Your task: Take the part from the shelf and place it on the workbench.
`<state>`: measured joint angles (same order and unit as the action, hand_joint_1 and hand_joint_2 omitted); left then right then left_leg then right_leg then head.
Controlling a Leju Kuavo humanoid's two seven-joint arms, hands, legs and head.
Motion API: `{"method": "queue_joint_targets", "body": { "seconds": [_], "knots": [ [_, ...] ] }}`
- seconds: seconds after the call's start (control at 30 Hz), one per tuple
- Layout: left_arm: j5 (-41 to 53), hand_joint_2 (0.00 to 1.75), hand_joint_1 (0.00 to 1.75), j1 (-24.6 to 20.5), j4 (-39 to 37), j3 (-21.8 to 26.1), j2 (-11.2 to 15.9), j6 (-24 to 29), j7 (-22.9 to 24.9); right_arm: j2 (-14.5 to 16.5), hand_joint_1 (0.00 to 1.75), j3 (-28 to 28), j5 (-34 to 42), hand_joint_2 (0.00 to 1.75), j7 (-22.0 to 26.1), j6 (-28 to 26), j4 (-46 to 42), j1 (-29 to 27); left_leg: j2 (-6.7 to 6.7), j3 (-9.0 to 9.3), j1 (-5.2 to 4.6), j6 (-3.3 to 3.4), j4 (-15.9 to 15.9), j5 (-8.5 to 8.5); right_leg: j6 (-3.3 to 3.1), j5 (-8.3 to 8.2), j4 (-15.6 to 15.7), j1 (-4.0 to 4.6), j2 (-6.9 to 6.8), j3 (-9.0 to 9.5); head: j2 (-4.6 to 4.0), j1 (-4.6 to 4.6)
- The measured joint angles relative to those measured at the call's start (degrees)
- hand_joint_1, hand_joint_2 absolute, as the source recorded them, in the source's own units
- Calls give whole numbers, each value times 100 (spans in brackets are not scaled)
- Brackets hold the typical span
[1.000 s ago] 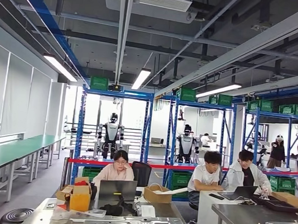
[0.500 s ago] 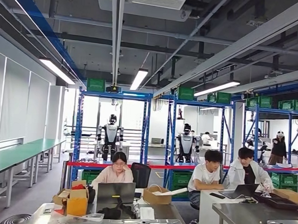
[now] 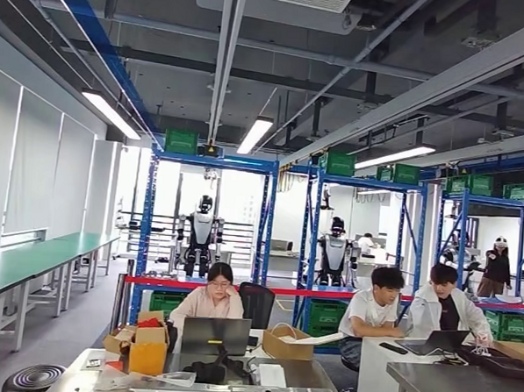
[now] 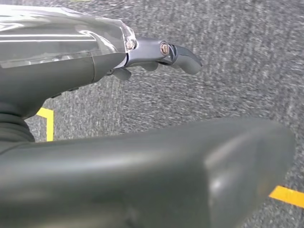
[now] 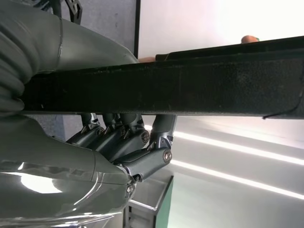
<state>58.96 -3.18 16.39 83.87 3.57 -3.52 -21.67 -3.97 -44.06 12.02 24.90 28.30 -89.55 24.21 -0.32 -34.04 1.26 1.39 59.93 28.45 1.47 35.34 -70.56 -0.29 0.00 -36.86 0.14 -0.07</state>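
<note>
From the head view the room opens out: three people sit at laptops behind a steel table (image 3: 170,367) with a yellow box (image 3: 146,355) on it, blue shelves (image 3: 207,228) stand behind them with green crates (image 3: 180,141) on top, and two other robots (image 3: 203,232) wait between the uprights; long green benches (image 3: 30,263) run along the wall on the left. At the left wrist, the left hand (image 4: 150,118) hangs over grey speckled floor with yellow tape lines (image 4: 287,195), its thick thumb stretched out, one dark finger (image 4: 179,53) nearly straight, nothing in it. At the right wrist, the right hand (image 5: 118,142) grips the part (image 5: 201,83), a long flat black bar whose long axis runs straight across the picture, away from the wrist; the dark fingers (image 5: 143,137) curl up against one face and the thumb lies along the other. A steel surface with a green edge (image 5: 168,190) shows beyond.
</note>
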Motion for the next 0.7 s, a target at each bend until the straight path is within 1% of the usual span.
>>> {"method": "queue_joint_targets", "body": {
  "seconds": [0.03,0.07,0.1,0.13,0.17,0.2,0.23,0.27,0.3,0.33,0.37,0.4,0.43,0.47,0.5,0.53,0.57,0.6,0.63,0.67,0.7],
  "knots": [
    [1,175,0,-1,0,0,3,0,-1,0,175,0,0,175,0,0,1,-12,-4,25,-25,18,0,26,-22,80,-322,8,1,-236,0,0],
    [1,175,0,0,0,0,4,-1,-2,0,175,0,-1,175,0,0,2,-23,-10,57,-50,33,0,57,-56,60,-473,26,4,-394,-1,0],
    [1,175,0,2,0,0,5,-1,-2,1,175,0,-1,175,0,0,2,-31,-17,103,-69,42,0,90,-103,-80,-399,57,7,-439,-1,0],
    [1,175,0,3,0,0,4,-2,-2,1,175,1,-1,175,0,0,1,-32,-23,162,-80,47,-1,130,-163,-326,-116,106,8,-378,-1,0],
    [1,175,0,5,0,0,0,-2,-3,1,175,3,-1,175,1,1,-1,-28,-29,219,-82,47,-8,170,-235,-613,282,171,7,-257,-1,0],
    [1,175,0,0,0,0,-8,-2,-3,1,175,7,0,175,2,3,-2,-21,-33,268,-81,42,-21,204,-305,-814,634,226,6,-139,-1,0],
    [1,175,0,-5,0,0,-17,-2,-4,2,175,10,0,175,3,5,-3,-9,-35,296,-73,29,-39,229,-371,-934,929,268,7,-36,1,-1],
    [1,175,0,-8,0,0,-25,-2,-4,3,175,13,0,175,5,7,-5,-1,-36,316,-68,10,-52,234,-415,-963,1096,292,10,15,1,-2],
    [0,175,0,-12,0,0,-29,-2,-4,4,175,16,0,175,7,8,-6,3,-33,337,-65,-14,-65,227,-441,-926,1168,299,13,52,1,-2],
    [-1,175,0,-11,0,0,-30,-2,-4,7,175,18,0,175,8,9,-11,3,-29,363,-63,-35,-72,220,-454,-926,1255,292,17,113,1,-3],
    [-1,175,0,-14,0,0,-30,-3,-4,10,175,21,0,175,10,9,-17,-1,-24,390,-65,-51,-44,234,-451,-933,1317,276,15,183,-1,-4],
    [-1,175,0,-20,0,0,-30,-3,-4,16,175,24,1,175,11,11,-24,5,-20,372,-65,-67,50,287,-451,-934,1377,255,11,266,-1,-4],
    [-2,175,0,-30,0,0,-25,-2,-7,27,175,25,1,175,13,14,-30,15,-18,284,-62,-87,248,388,-442,-930,1426,227,7,338,-1,-4],
    [-2,175,0,-39,0,0,-16,-1,-9,37,175,26,1,175,14,17,-33,22,-17,123,-51,-114,548,527,-430,-915,1451,211,2,385,-1,-4],
    [-3,175,0,-41,0,0,-5,1,-11,46,175,26,1,175,14,22,-34,23,-17,-90,-36,-149,894,660,-422,-889,1455,199,1,413,-1,-3],
    [-3,175,0,-34,0,1,5,2,-12,52,175,26,0,175,14,24,-32,10,-17,-300,-15,-186,1194,750,-404,-858,1454,185,2,441,-1,-3],
    [-3,175,0,-21,0,1,10,1,-11,54,175,26,0,175,13,26,-30,-8,-16,-450,11,-224,1351,749,-386,-825,1453,168,5,477,-1,-2],
    [-3,175,0,-10,0,1,13,1,-11,54,175,26,0,175,13,28,-28,-22,-15,-507,44,-270,1311,624,-360,-786,1449,145,8,523,-1,-2],
    [-3,175,0,-1,0,2,13,0,-10,54,175,26,0,175,13,28,-27,-31,-14,-472,82,-323,1083,397,-326,-740,1438,116,11,577,-1,-3],
    [-3,175,0,4,0,2,13,0,-11,54,175,26,0,175,13,28,-27,-33,-14,-379,124,-385,747,123,-283,-685,1419,91,12,625,-1,-3],
    [-4,175,0,1,-1,2,10,-1,-11,54,175,26,0,175,14,29,-25,-30,-14,-293,138,-438,439,-40,-234,-632,1388,68,12,665,-1,-3]
  ]
}}
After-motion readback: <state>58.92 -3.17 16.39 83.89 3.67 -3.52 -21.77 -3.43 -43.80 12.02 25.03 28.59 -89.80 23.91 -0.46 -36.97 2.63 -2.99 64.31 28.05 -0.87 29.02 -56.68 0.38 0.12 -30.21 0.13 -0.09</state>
